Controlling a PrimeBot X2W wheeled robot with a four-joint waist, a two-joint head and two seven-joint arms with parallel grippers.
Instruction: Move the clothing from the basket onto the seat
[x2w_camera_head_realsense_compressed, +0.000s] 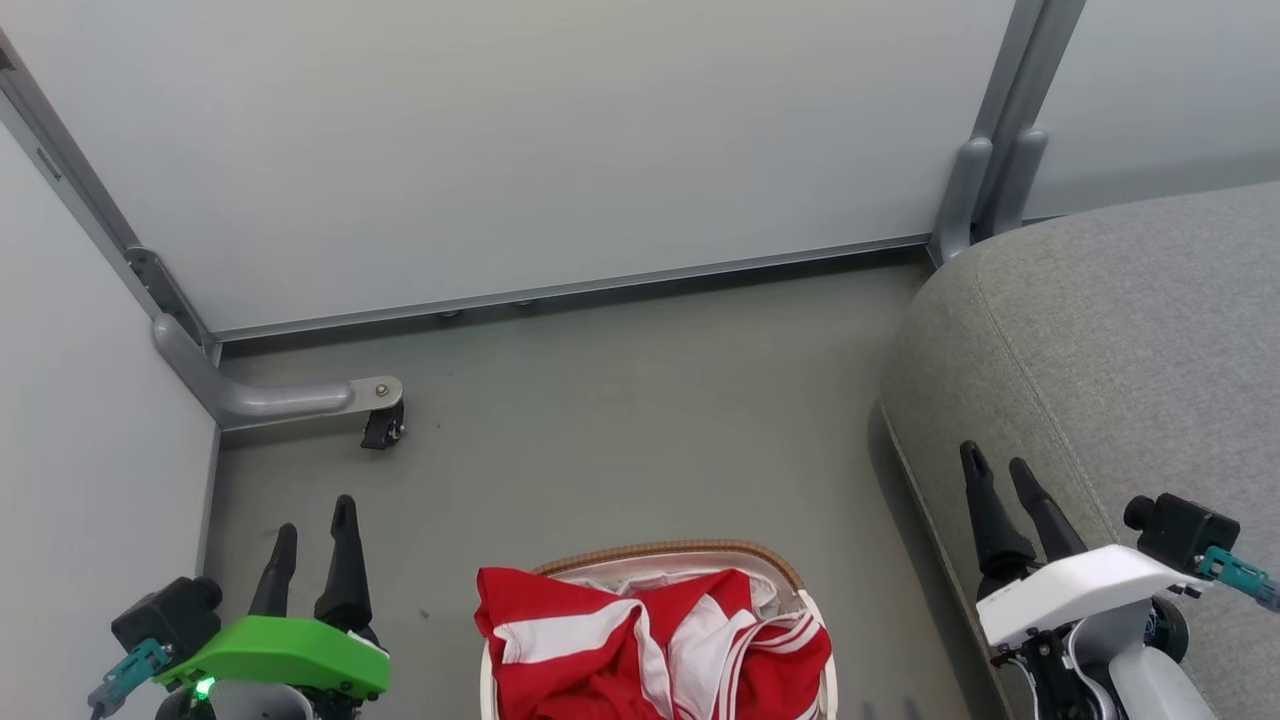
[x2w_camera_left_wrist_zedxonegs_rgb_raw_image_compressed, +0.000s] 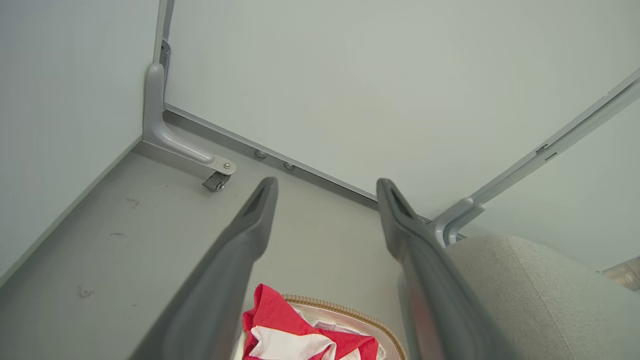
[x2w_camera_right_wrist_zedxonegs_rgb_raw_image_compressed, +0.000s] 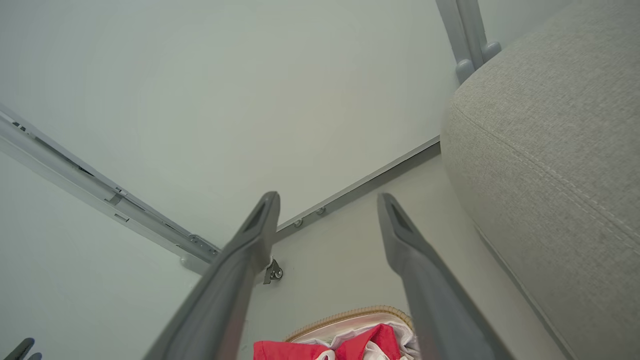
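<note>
Red clothing (x2w_camera_head_realsense_compressed: 650, 640) with white stripes fills the basket (x2w_camera_head_realsense_compressed: 670, 553), whose brown woven rim shows at the bottom centre of the head view. The grey seat (x2w_camera_head_realsense_compressed: 1110, 360) rises at the right. My left gripper (x2w_camera_head_realsense_compressed: 316, 512) stands open at the lower left, apart from the basket, nothing between its fingers. My right gripper (x2w_camera_head_realsense_compressed: 997, 462) is open at the lower right, over the seat's edge. In the left wrist view the clothing (x2w_camera_left_wrist_zedxonegs_rgb_raw_image_compressed: 280, 325), basket (x2w_camera_left_wrist_zedxonegs_rgb_raw_image_compressed: 345, 307) and seat (x2w_camera_left_wrist_zedxonegs_rgb_raw_image_compressed: 540, 295) lie below my open left gripper (x2w_camera_left_wrist_zedxonegs_rgb_raw_image_compressed: 326, 186). The right wrist view has the clothing (x2w_camera_right_wrist_zedxonegs_rgb_raw_image_compressed: 360, 345), basket (x2w_camera_right_wrist_zedxonegs_rgb_raw_image_compressed: 345, 315), seat (x2w_camera_right_wrist_zedxonegs_rgb_raw_image_compressed: 550, 150) and open right gripper (x2w_camera_right_wrist_zedxonegs_rgb_raw_image_compressed: 327, 199).
Pale partition walls (x2w_camera_head_realsense_compressed: 520, 140) close off the back and left. A grey metal foot with a caster (x2w_camera_head_realsense_compressed: 383, 428) juts onto the floor at the left. Grey floor (x2w_camera_head_realsense_compressed: 620, 430) lies between the walls, basket and seat.
</note>
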